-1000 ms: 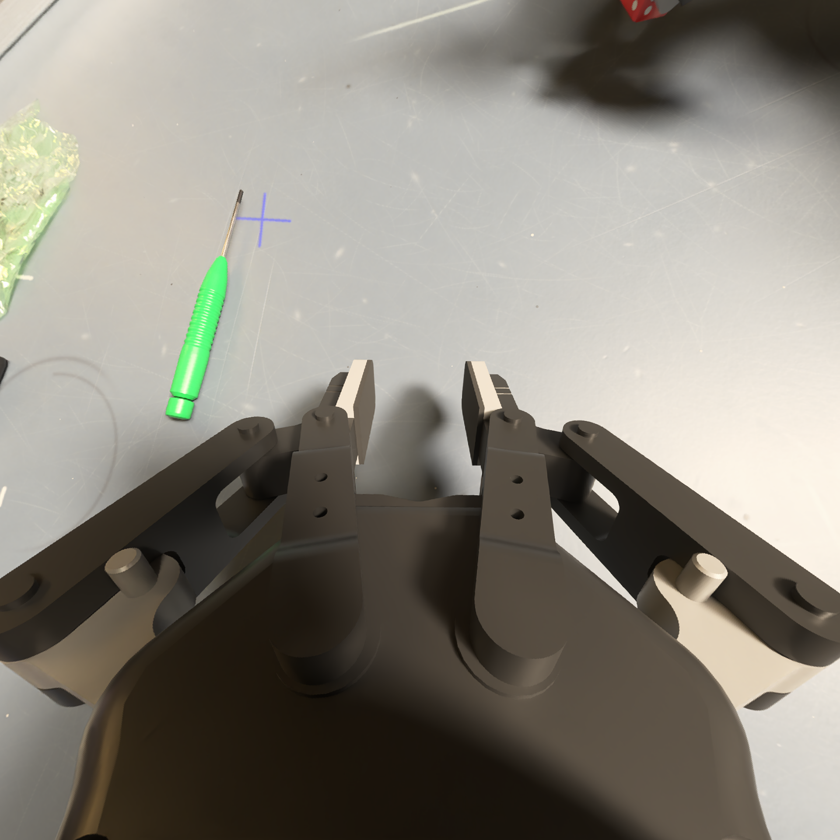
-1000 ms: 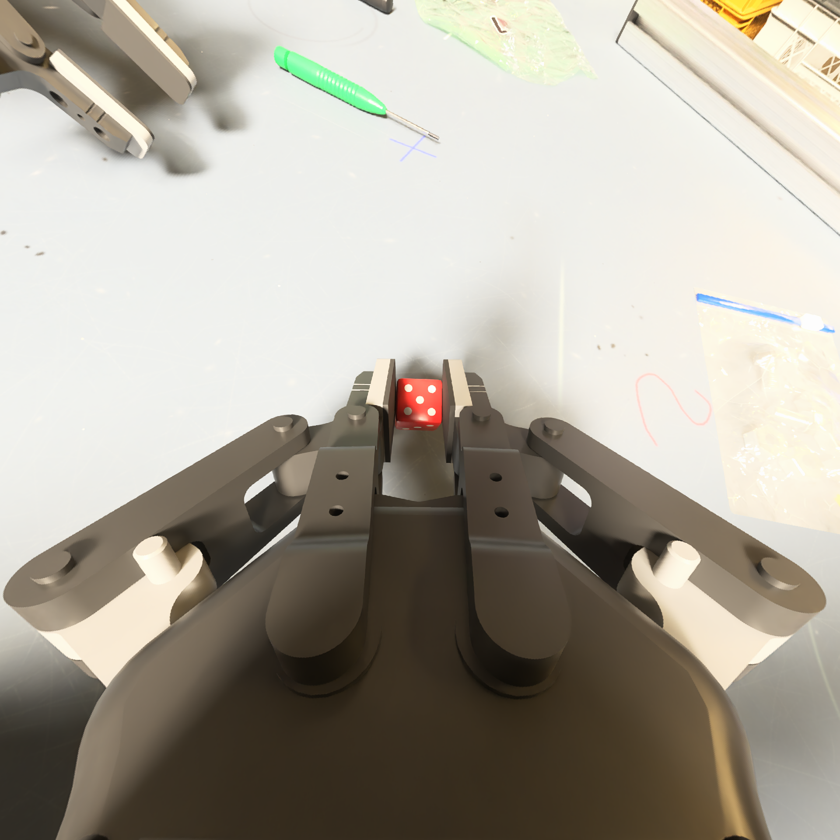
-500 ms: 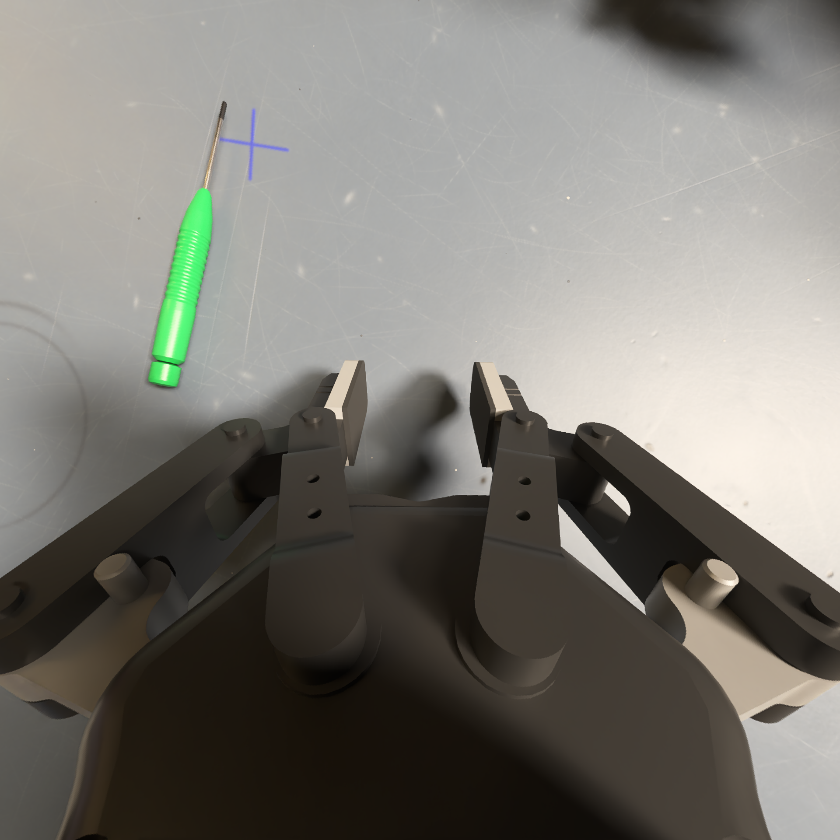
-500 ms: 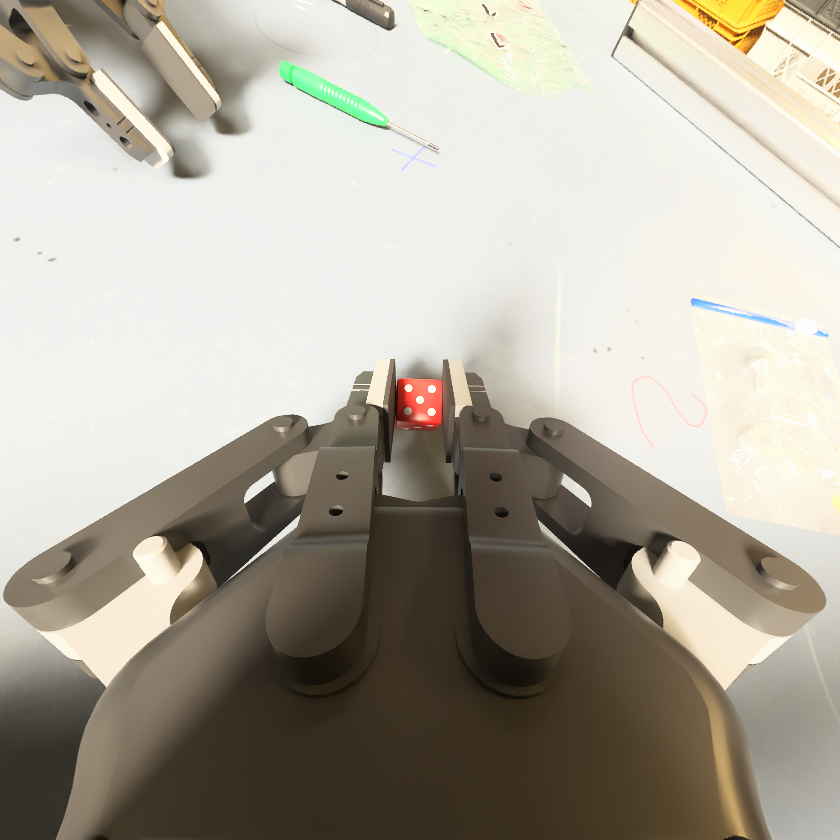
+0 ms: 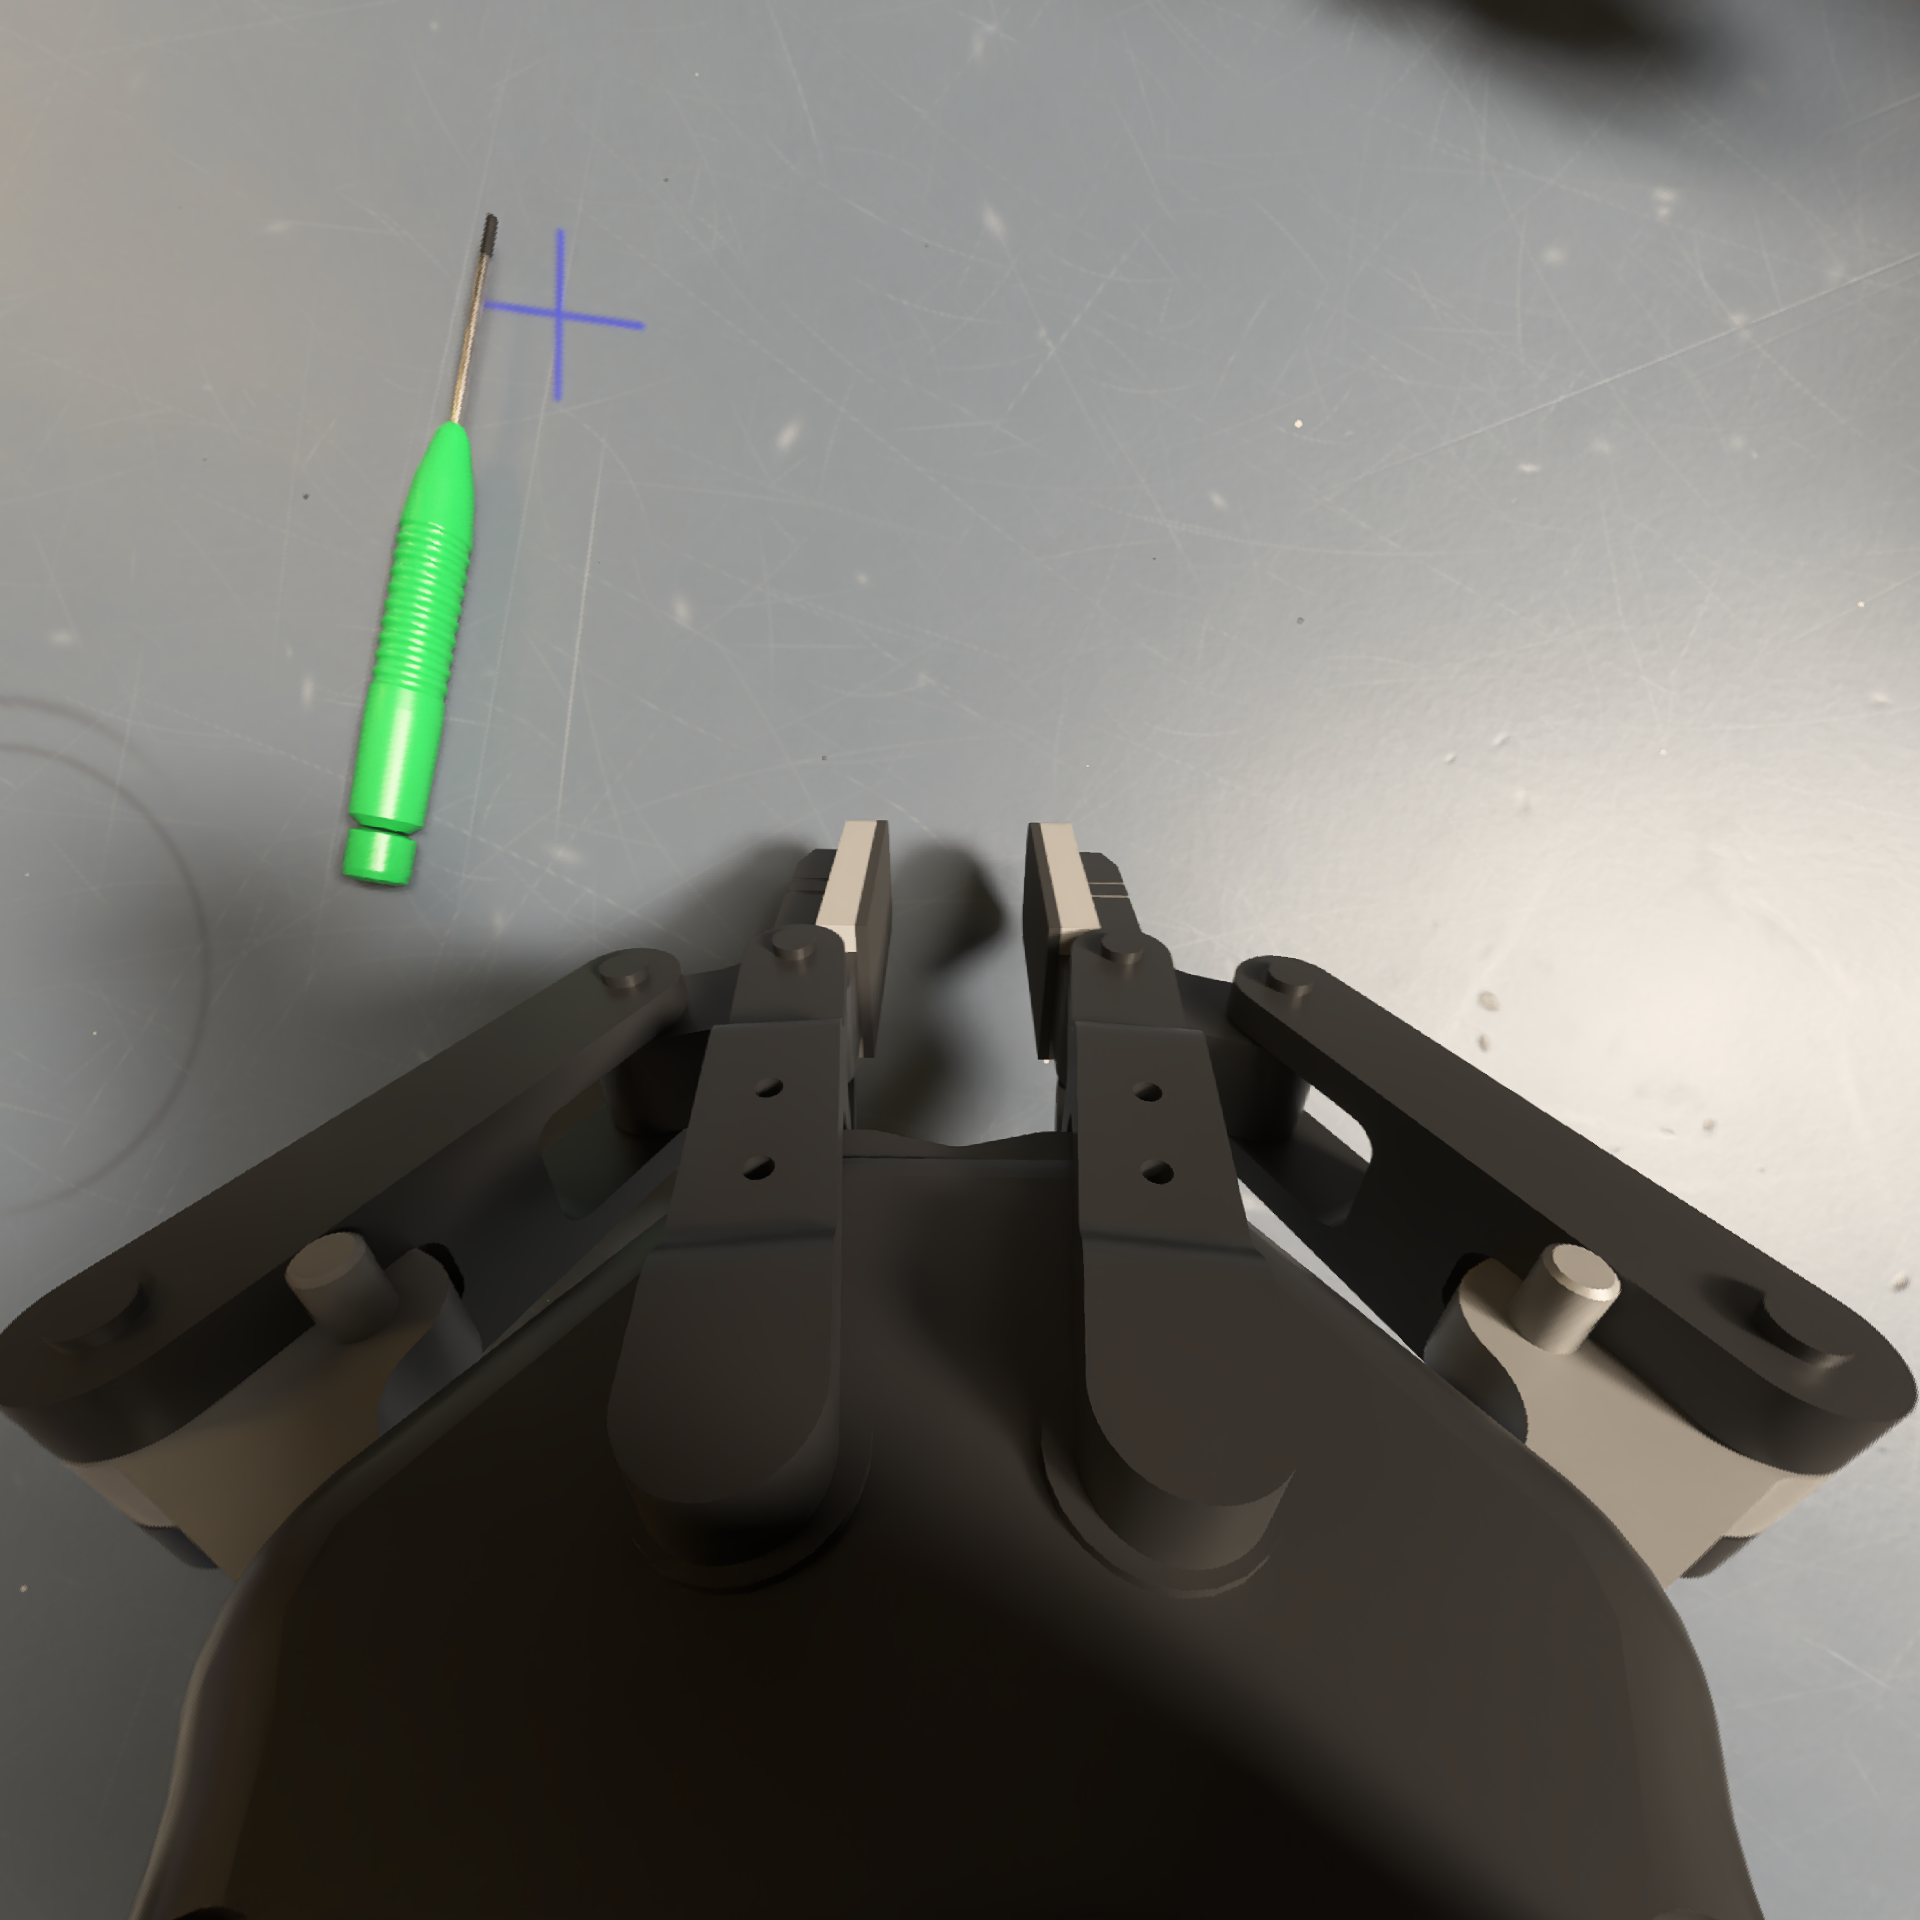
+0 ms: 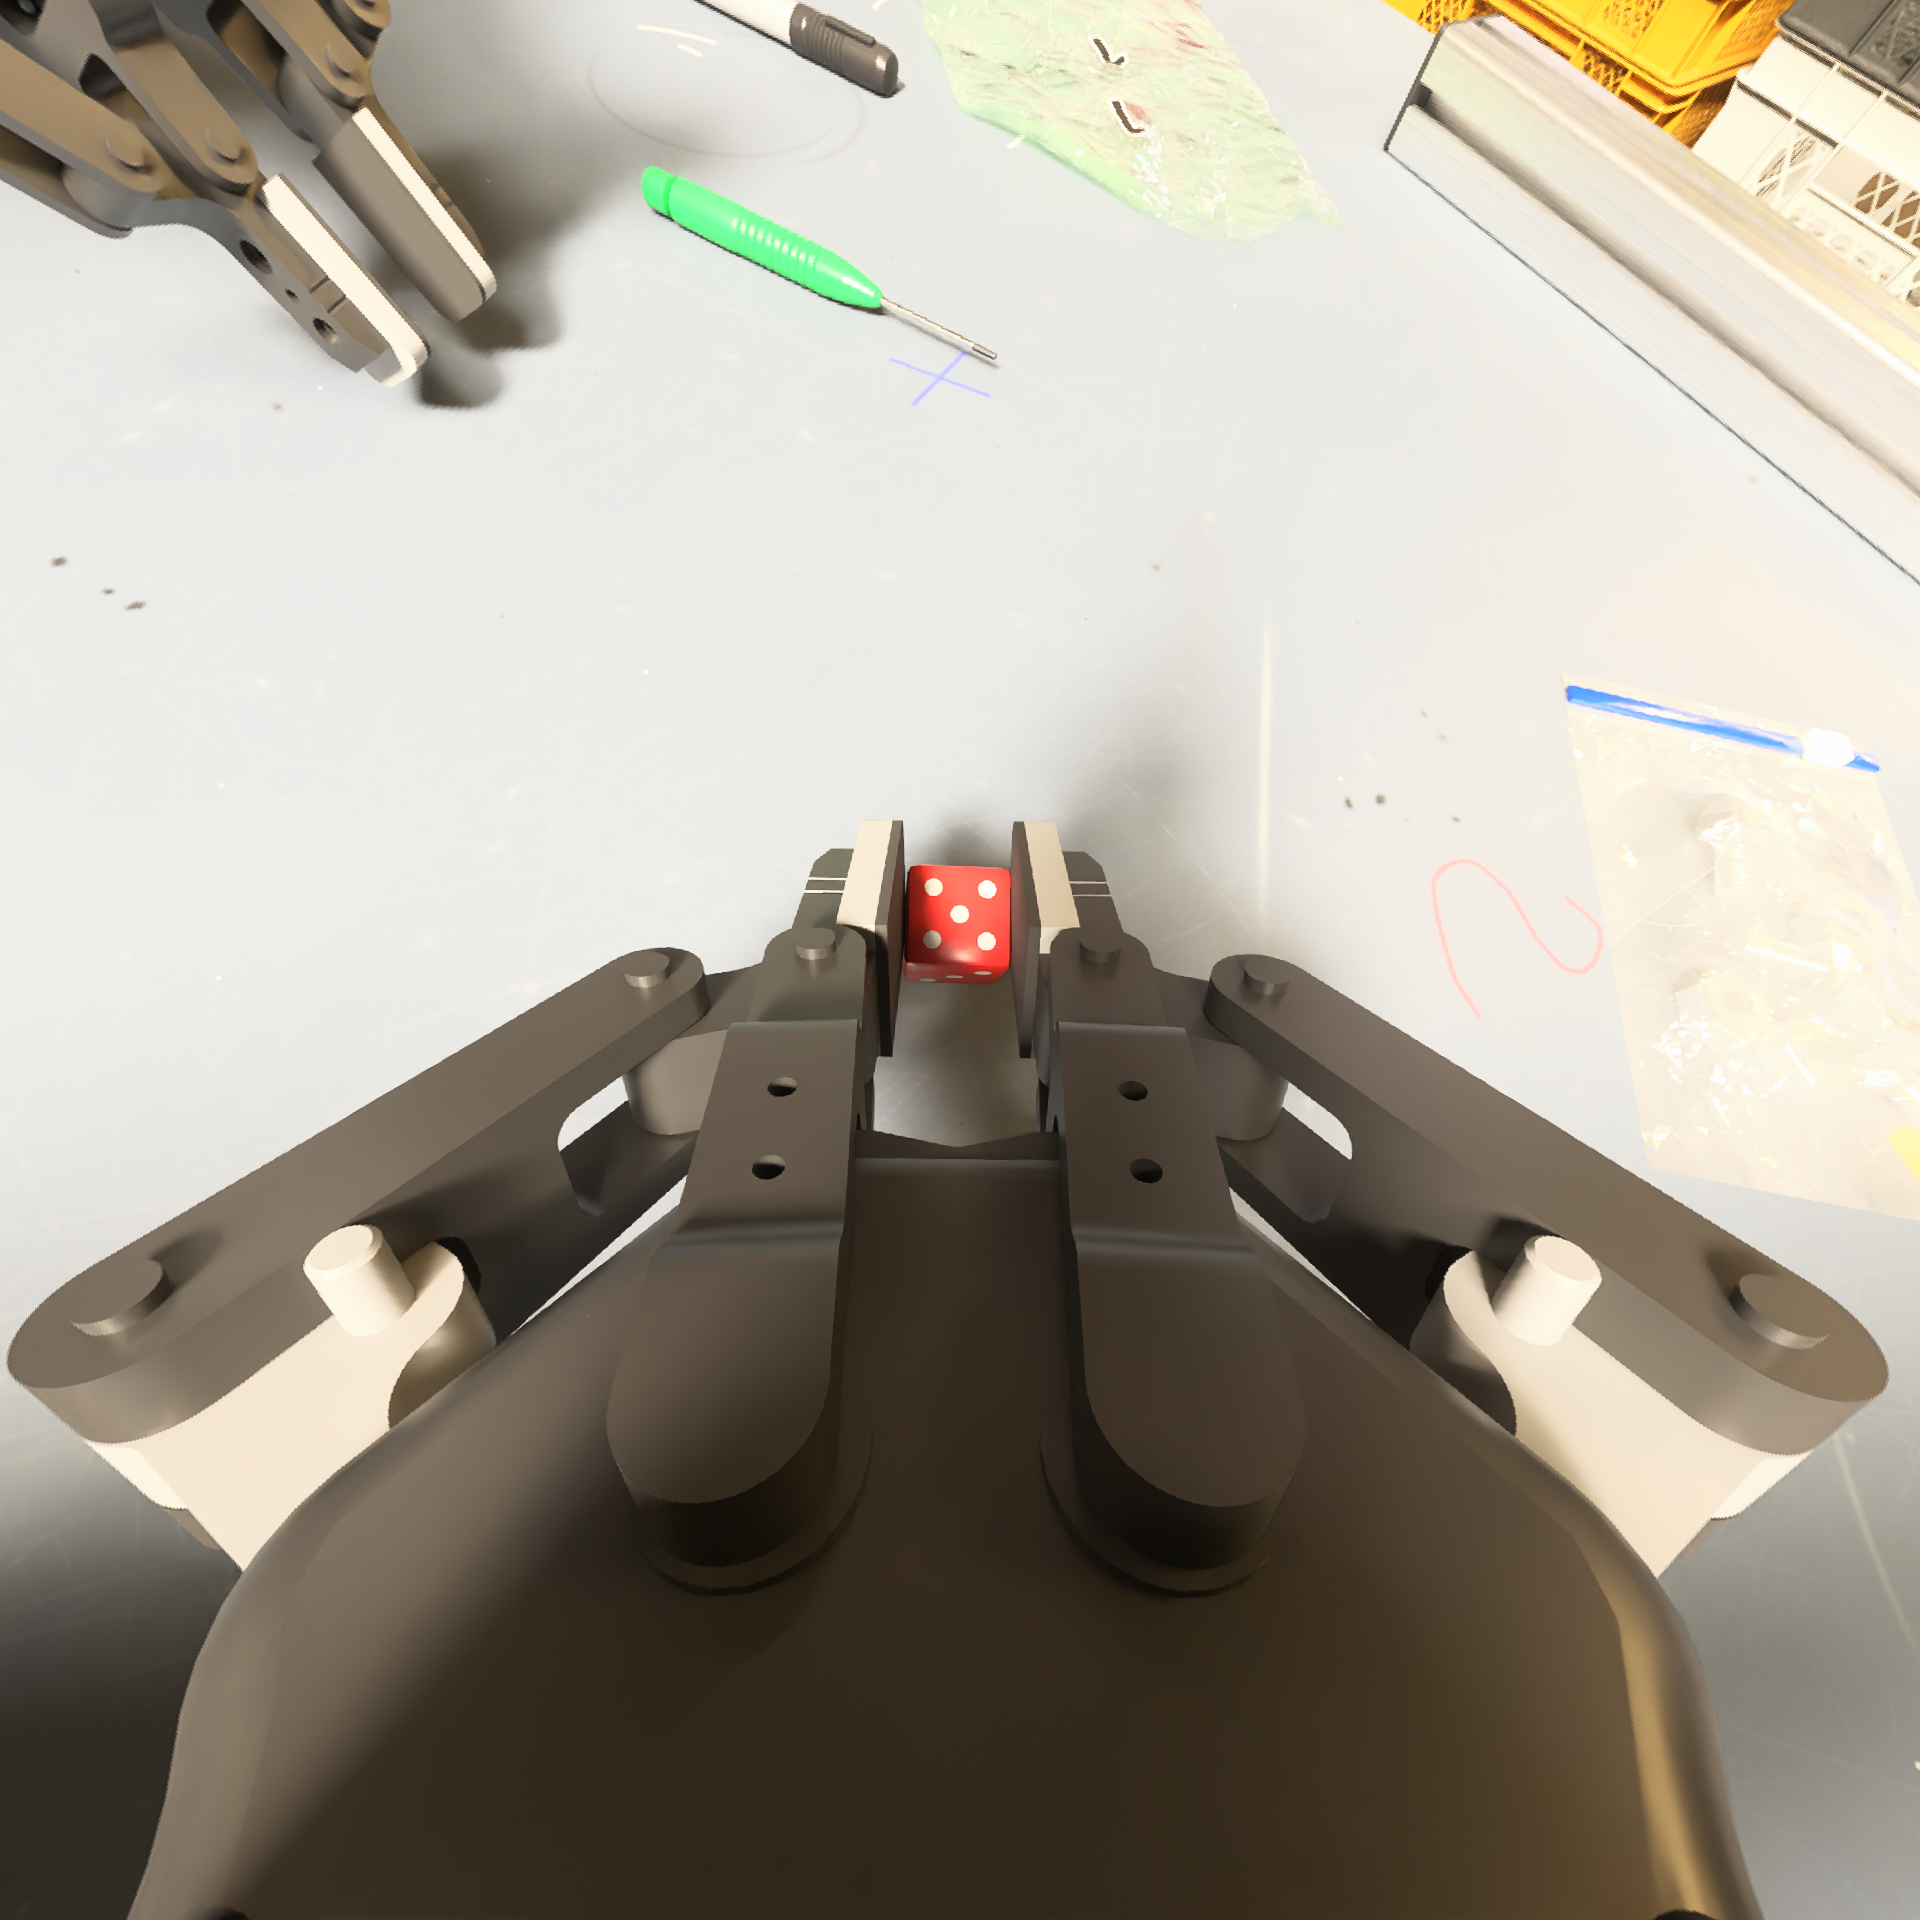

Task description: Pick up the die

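The red die point(image 6: 958, 920) with white pips sits clamped between the pads of my right gripper point(image 6: 958, 844), held a little above the grey table point(image 6: 623, 675). My left gripper point(image 5: 956, 844) hovers over bare table with a narrow gap between its fingers and nothing in it. It also shows in the right wrist view point(image 6: 405, 312) at the far left, well away from the die. The die is not in the left wrist view.
A green screwdriver point(image 5: 410, 665) point(image 6: 769, 244) lies by a blue cross mark point(image 5: 561, 317). A marker pen point(image 6: 831, 42) and a green plastic bag point(image 6: 1122, 114) lie farther off. A clear zip bag point(image 6: 1756, 956) lies right. A metal rail point(image 6: 1662, 260) edges the table.
My right gripper has risen with the die held in it. My left gripper has shifted over the table and its fingers have come closer together.
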Robot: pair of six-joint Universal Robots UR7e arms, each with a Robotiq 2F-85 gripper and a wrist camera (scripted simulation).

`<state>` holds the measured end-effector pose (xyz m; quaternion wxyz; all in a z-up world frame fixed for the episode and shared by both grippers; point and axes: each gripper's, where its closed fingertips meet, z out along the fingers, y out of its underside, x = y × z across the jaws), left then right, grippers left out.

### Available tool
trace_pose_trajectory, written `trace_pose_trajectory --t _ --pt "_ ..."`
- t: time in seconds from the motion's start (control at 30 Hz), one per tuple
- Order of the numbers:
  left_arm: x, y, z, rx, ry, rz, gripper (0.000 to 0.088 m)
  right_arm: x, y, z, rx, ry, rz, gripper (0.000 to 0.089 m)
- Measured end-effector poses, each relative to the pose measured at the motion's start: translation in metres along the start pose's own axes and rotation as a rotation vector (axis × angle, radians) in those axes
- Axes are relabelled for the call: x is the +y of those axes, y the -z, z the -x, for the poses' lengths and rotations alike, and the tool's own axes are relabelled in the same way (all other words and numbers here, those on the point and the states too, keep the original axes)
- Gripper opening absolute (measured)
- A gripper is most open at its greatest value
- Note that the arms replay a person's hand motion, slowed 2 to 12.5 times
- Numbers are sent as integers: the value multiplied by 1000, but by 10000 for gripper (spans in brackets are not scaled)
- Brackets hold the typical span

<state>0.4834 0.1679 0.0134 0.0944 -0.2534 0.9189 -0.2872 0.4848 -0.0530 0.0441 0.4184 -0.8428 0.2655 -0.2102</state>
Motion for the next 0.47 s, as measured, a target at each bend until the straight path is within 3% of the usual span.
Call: trace_pose_trajectory --t 0.13,0.47 --pt "-1 0 -5 9 -14 4 161 -1 1 0 -2 -2 -4 183" --pt "-5 -2 -27 66 -43 -12 148 -3 3 1 -6 -1 -21 183"
